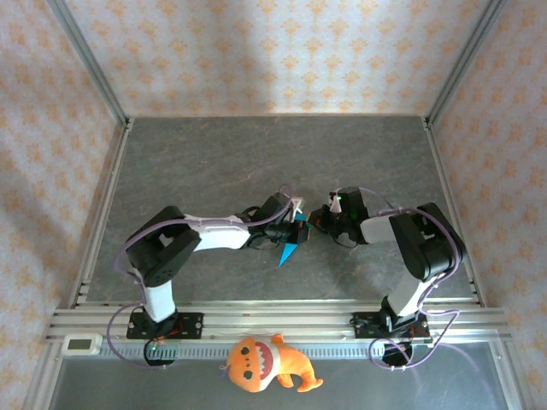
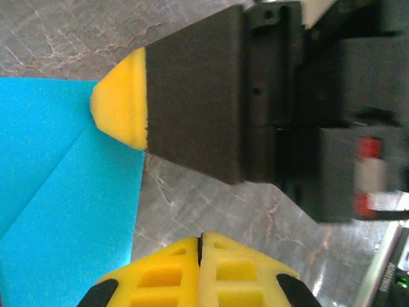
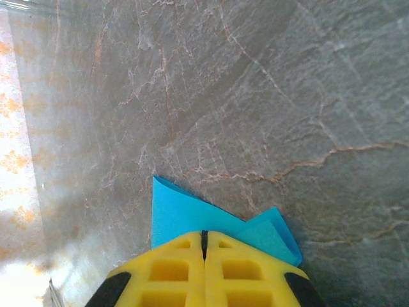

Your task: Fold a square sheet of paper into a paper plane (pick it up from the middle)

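Note:
The square sheet of paper point(image 2: 64, 192) is bright cyan-blue and lies creased and partly folded on the grey table point(image 1: 256, 162). A pointed piece of the paper point(image 1: 288, 250) pokes out below the left arm's wrist. My left gripper point(image 2: 201, 236) is shut with nothing between its fingers, over bare table just right of the paper's edge. My right gripper point(image 3: 204, 234) is shut too, its yellow fingertips point(image 2: 121, 105) pinching the paper's point(image 3: 185, 214) upper corner, where a folded flap shows. Both grippers meet at the table's middle, left gripper point(image 1: 297, 224) and right gripper point(image 1: 320, 220).
An orange plush toy point(image 1: 265, 363) lies on the front ledge below the arm bases. A small white device point(image 1: 82, 343) sits at the ledge's left end. Metal rails point(image 1: 102, 205) and patterned walls enclose the table.

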